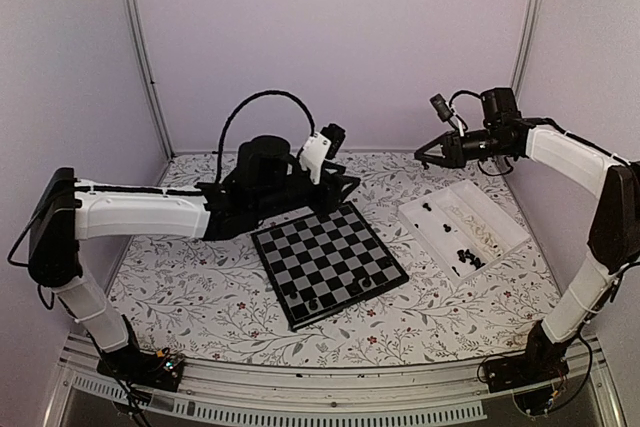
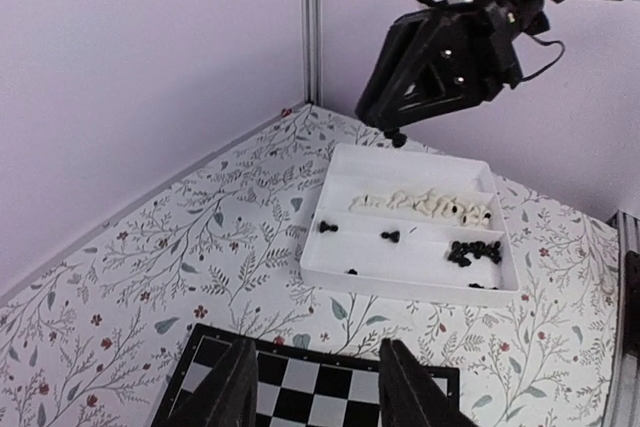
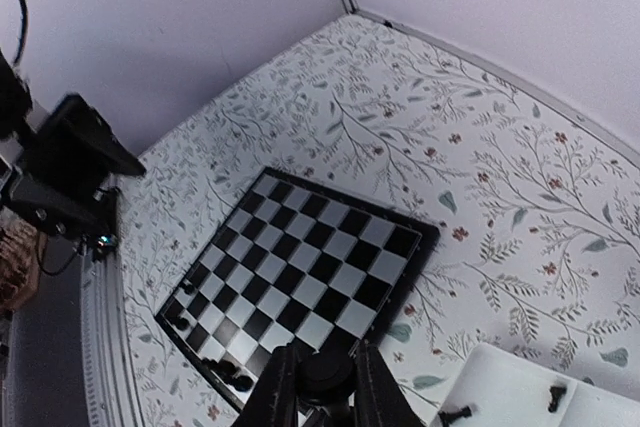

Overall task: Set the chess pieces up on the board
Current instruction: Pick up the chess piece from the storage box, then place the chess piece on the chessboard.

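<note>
- Left gripper (image 2: 318,352): I logged it as released, fingers spread with nothing between them, hanging over the far corner of the board (image 1: 330,262).
- Right gripper (image 3: 325,355): clenched on one black chess piece (image 3: 326,379), held in the air near the far corner of the white tray (image 2: 400,259).
- Board: lay flat on the floral tablecloth (image 1: 200,287); I noted a few black board pieces (image 1: 318,302) along its near edge.
- Tray: right of the board, apart from it; cream-white pieces (image 2: 430,205) in the far compartment, loose black pieces (image 2: 475,252) in the others.

one board (image 1: 330,259), one white tray (image 1: 437,230), two arms (image 1: 140,215), chess pieces (image 2: 475,252) too small to count
</note>
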